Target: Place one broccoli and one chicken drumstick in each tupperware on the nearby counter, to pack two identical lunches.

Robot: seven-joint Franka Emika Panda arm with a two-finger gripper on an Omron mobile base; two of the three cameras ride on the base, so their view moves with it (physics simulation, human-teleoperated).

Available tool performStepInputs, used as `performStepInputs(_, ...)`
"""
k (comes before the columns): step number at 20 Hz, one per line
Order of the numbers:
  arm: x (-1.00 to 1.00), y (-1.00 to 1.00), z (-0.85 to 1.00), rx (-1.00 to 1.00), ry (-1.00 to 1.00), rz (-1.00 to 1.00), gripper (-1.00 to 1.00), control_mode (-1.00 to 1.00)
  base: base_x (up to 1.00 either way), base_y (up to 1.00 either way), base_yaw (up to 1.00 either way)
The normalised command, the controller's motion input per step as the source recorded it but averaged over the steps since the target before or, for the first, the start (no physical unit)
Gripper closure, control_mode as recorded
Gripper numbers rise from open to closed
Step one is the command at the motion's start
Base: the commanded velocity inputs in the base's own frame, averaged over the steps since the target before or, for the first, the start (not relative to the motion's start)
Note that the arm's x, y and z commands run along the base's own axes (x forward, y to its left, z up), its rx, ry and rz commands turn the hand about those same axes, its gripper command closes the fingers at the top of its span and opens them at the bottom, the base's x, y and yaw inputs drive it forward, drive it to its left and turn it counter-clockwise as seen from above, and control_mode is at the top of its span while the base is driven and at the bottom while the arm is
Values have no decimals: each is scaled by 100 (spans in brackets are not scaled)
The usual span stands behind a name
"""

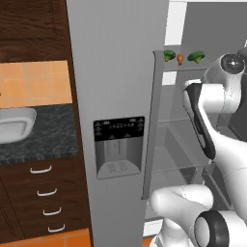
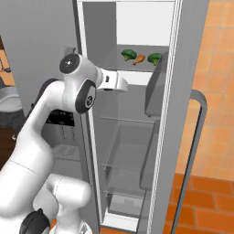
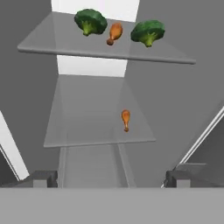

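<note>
Green broccoli (image 3: 90, 21), another broccoli (image 3: 148, 31) and a drumstick (image 3: 114, 33) sit on the top fridge shelf (image 3: 52, 41). The claw (image 3: 111, 178) is wide open, holding nothing.

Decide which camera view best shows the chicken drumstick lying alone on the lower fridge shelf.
The hand view: the lower drumstick lies in plain sight on the glass shelf, whole and unobstructed. In the right base view the door bin mostly hides that spot, and in the left base view the arm blocks it.
</note>
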Motion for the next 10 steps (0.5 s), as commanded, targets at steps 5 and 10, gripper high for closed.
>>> performStepInputs(5,0,-1,82,11,-7,0,-100,-100,0,0,0)
performStepInputs(10,4,-3,37,8,-1,0,-100,-100,0,0,0)
